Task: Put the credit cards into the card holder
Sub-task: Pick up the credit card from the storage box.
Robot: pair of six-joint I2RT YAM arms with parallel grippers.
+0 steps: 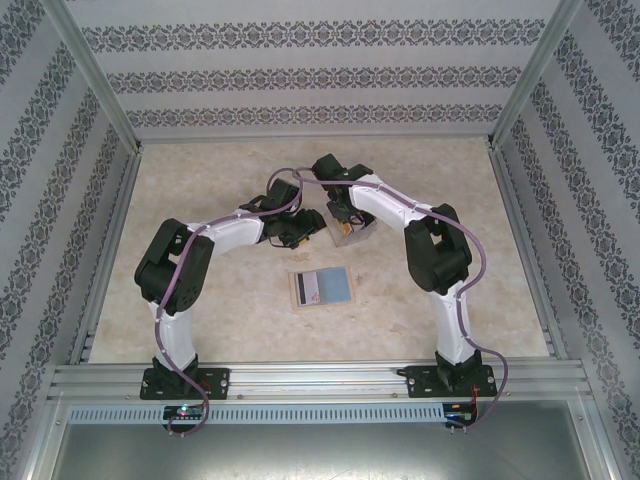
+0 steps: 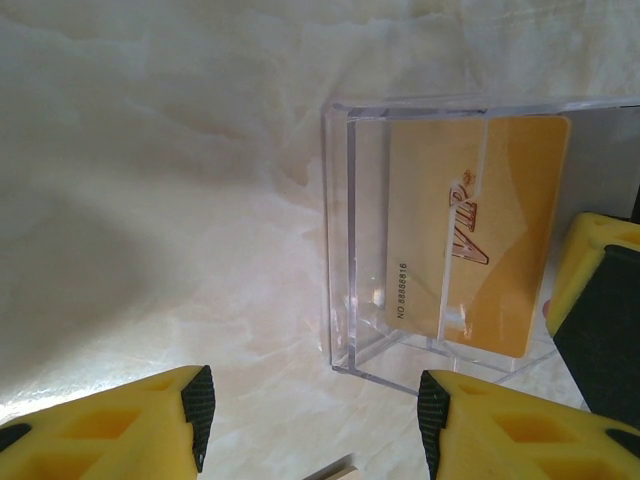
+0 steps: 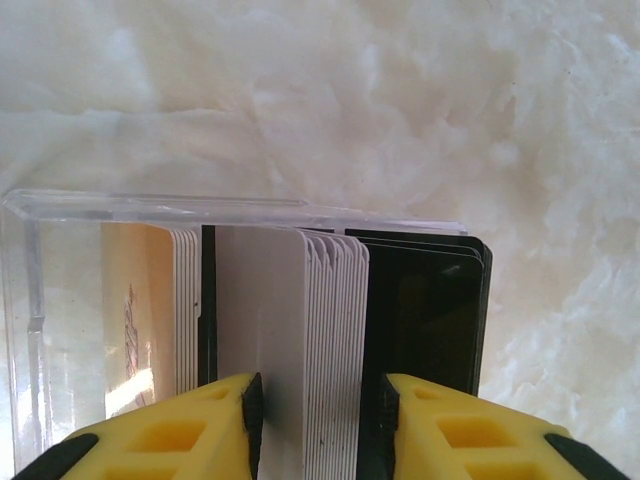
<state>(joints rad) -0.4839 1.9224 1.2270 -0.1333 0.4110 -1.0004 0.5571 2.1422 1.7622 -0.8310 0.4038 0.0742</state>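
So this one's looking pretty early on, going by what's sitting where. The credit cards (image 3: 300,330) are standing on edge, packed in a clear box (image 2: 340,250) out in the middle of the bench (image 1: 220,180). There's an orange-yellow card (image 2: 500,230) at 1 end, a fat bunch of white ones in the middle and black cards (image 3: 430,310) at the other end.

The right gripper (image 3: 320,415) is reaching down into the box. Its jaws are sitting narrow around a chunk of the white cards, but the pads aren't pressed against them yet, so I'm not calling that a grip. It's more than 1 card in there, so I'm guessing separating them might get fiddly.

The left gripper (image 2: 315,415) is hanging just beside the near corner of the box. It's about half open with nothing between its 2 fingers, maybe waiting to steady things.

The card holder (image 1: 322,289) is lying flat on the bench, nearer the arm bases and apart from the box. It's showing a pale half and a bluish half. I can't tell if a card is already sitting in it. Either way, nearly the whole stack is waiting in the box, so most of the job is looking undone.
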